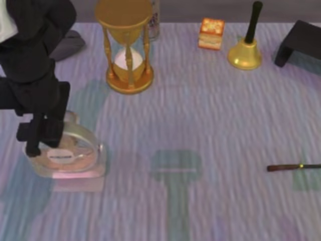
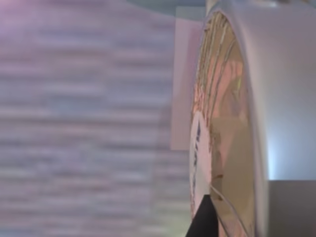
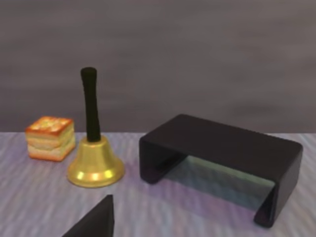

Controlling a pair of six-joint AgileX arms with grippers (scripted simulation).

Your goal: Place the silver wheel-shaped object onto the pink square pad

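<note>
Silver wheel-shaped object (image 1: 67, 153) held just above pad (image 1: 80, 183)

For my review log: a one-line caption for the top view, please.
Left tool at the silver wheel, which is held just above the pink pad near the left edge; hourglass and bell behind.

Left arm was extended over table's left side, wrist bent downward. Left gripper (image 1: 42, 134) was positioned low at near-left, fingers pointed down; finger spacing was hidden. Right arm was not seen in top view.
</note>
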